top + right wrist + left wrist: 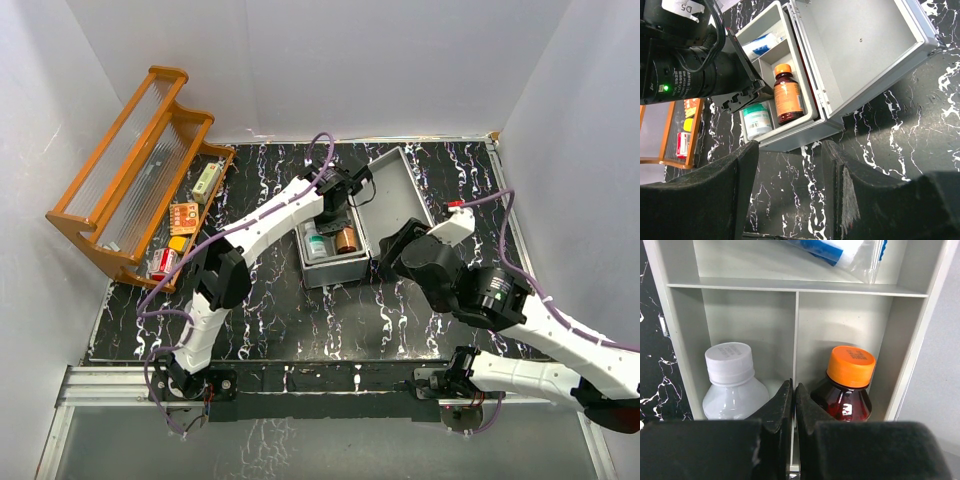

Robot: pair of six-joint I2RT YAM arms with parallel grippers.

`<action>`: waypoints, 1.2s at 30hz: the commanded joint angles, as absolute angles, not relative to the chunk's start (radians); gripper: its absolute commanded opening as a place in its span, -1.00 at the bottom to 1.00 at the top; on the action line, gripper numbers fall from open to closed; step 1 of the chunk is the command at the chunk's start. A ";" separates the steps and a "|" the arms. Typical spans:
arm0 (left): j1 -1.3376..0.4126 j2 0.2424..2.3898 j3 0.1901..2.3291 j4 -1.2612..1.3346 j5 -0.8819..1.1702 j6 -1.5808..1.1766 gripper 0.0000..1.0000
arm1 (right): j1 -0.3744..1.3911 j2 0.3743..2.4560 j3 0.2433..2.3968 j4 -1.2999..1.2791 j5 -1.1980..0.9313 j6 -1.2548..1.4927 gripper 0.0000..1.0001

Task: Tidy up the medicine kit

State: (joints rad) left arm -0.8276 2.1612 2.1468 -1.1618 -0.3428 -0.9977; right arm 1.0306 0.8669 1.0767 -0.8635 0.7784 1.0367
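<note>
Medicine kit sat near the middle of the black, white-veined tabletop, a silver-grey metal case with its hinged lid swung fully open to the right. The lid's bare inside faced up and held nothing that I could see.

The pale insert in its base was split into compartments. The two nearest ones sat side by side with a thin divider between them. The left one held a white-capped bottle with a green label. The right one held an amber bottle with an orange cap and an orange label. Across the far end ran one long compartment, and in it lay a clear bag holding something blue and white.

My left arm reached over the kit. My left jaws were pressed together and empty, poised just above the divider between the two bottles.

My right jaws stood apart with nothing between them, over bare tabletop just beside the kit's near end.

Well apart at the left edge lay a wooden rack with ribbed clear panels. Its low side held a cream box, an orange card and a small red and white box.
</note>
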 commanded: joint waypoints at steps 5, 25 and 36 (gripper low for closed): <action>-0.834 2.143 2.186 -1.212 -0.357 -1.000 -1.00 | 1.032 0.808 1.041 -0.836 0.790 1.033 0.02; -0.820 2.224 2.227 -1.190 -0.345 -0.972 -1.00 | 1.032 0.813 1.045 -0.834 0.781 1.030 0.01; -0.813 2.217 2.191 -1.165 -0.330 -0.961 -1.00 | 1.032 0.818 1.038 -0.831 0.781 1.029 0.02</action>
State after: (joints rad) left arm -0.8211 2.2490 2.1880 -1.1824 -0.3332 -0.9760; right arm 1.0306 0.8200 1.0351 -0.8639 0.7624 1.0294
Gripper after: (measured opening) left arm 0.013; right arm 0.510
